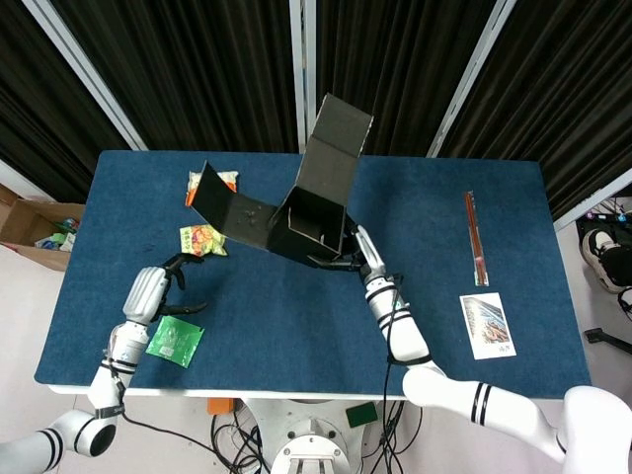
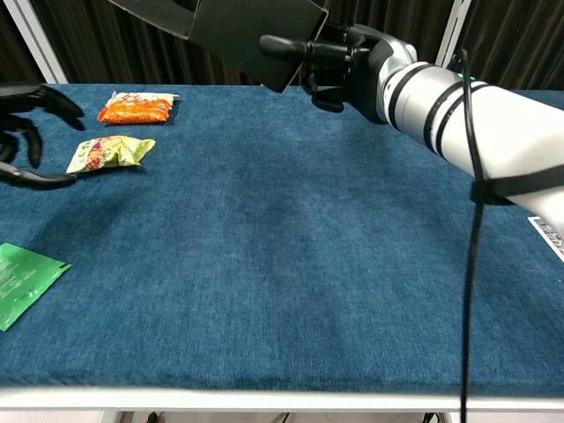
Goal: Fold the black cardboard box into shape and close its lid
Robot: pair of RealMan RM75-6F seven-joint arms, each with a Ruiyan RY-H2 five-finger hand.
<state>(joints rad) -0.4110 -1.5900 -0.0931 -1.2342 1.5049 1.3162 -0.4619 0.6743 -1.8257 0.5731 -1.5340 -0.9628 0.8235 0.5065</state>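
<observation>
The black cardboard box (image 1: pixel 314 219) is held aloft over the far middle of the blue table (image 1: pixel 296 326), tilted, its lid (image 1: pixel 336 150) standing up and a side flap (image 1: pixel 232 209) spread out to the left of the box. The right hand (image 1: pixel 353 255) grips the box at its right wall, one finger laid across the near wall. The left hand (image 1: pixel 168 288) hovers well left of the box, around the middle of the table's depth, fingers apart and holding nothing.

Judged from its thin walls and free-hanging flaps, the box is light and stiff along its panels but weak at the creases. A pinch on a wall close to a corner should hold it best, while a hold on a loose flap would likely let it swing.

Left of the box lie an orange packet (image 2: pixel 136 107), a yellow-green packet (image 2: pixel 109 152) and a green sachet (image 2: pixel 22 280). No writing on them, or on the box, can be read.
</observation>
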